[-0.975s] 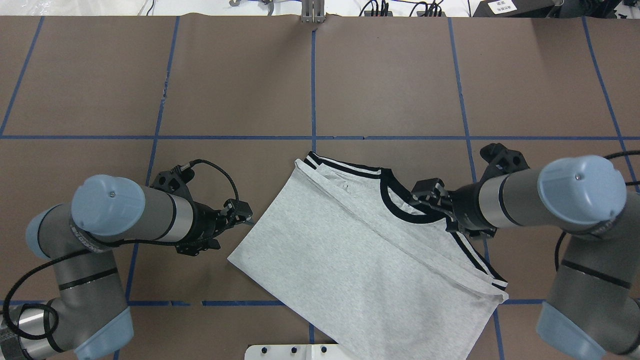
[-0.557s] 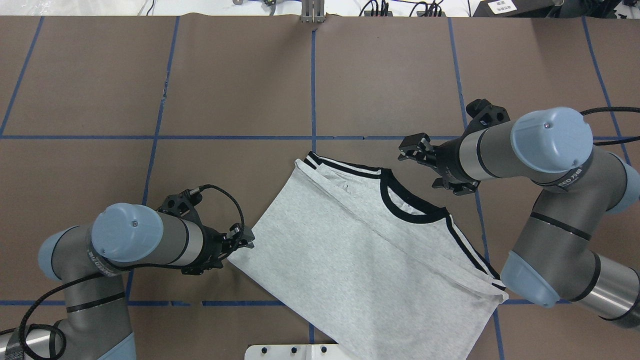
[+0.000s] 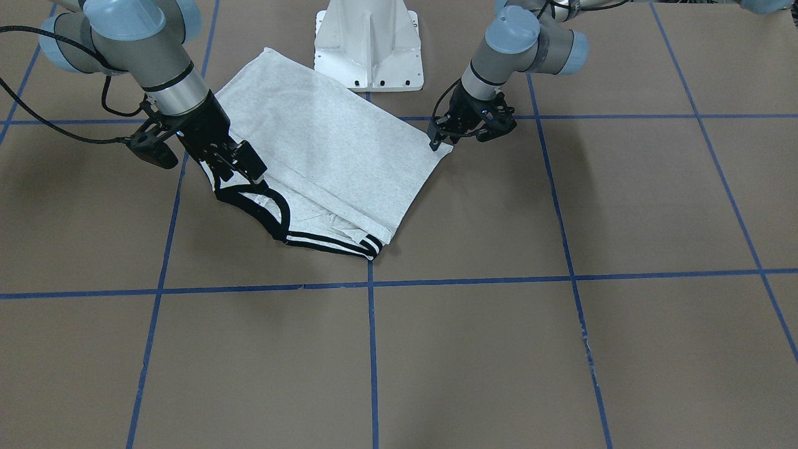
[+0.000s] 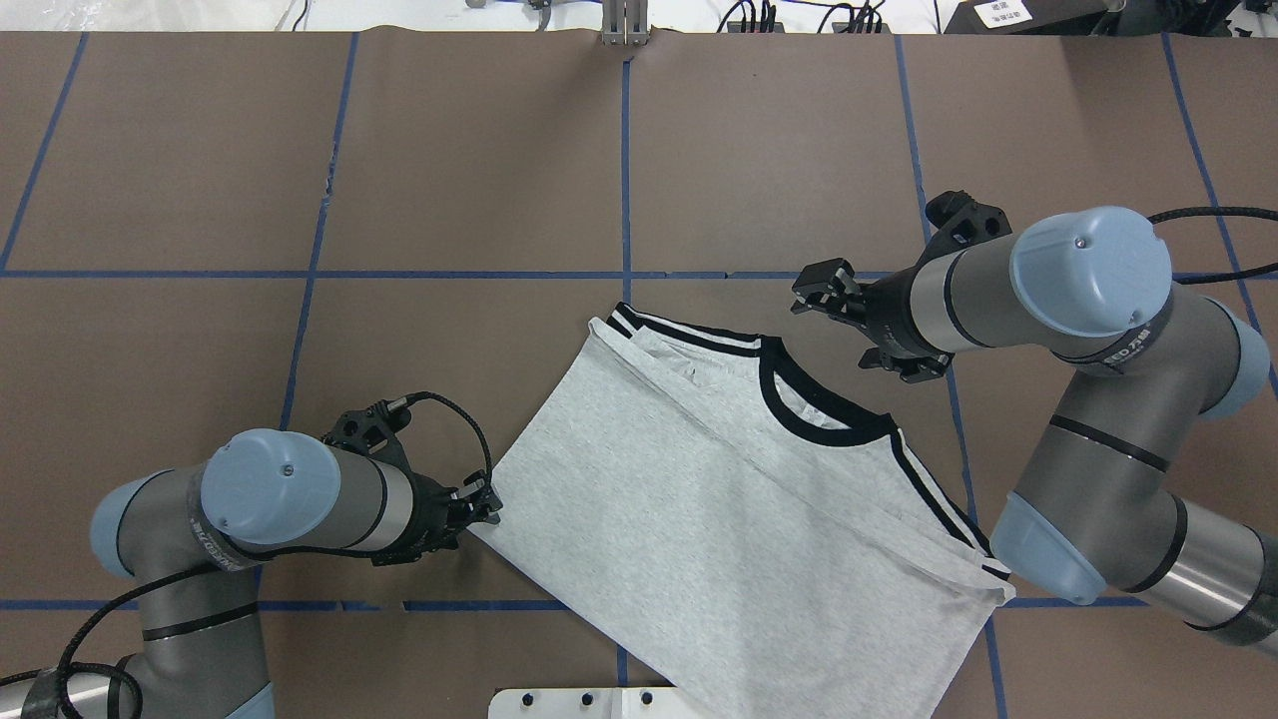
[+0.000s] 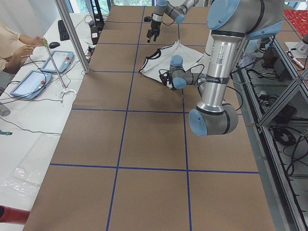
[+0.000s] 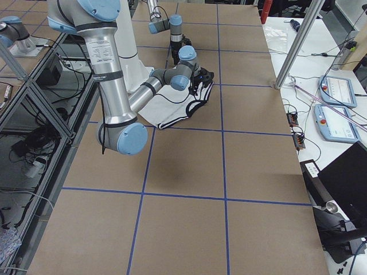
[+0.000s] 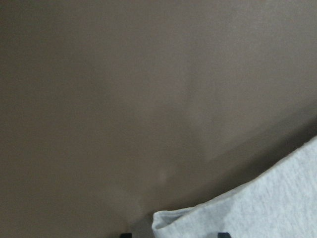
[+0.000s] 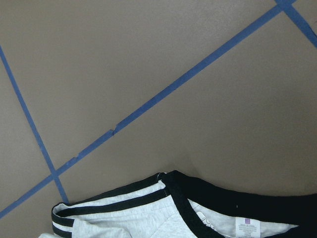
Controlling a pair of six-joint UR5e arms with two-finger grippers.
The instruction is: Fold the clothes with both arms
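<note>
Grey T-shirt (image 4: 699,499) looks limp and light, best pinched at corners: left gripper (image 4: 489,509) straddles one, fingers spread; right gripper (image 4: 807,290) hovers clear, likewise spread.

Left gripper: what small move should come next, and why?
Probably shut the left gripper on the T-shirt's corner: the left wrist view shows that corner lying between its spread fingers, not yet pinched. The right gripper hangs off the cloth, beyond the collar.
</note>
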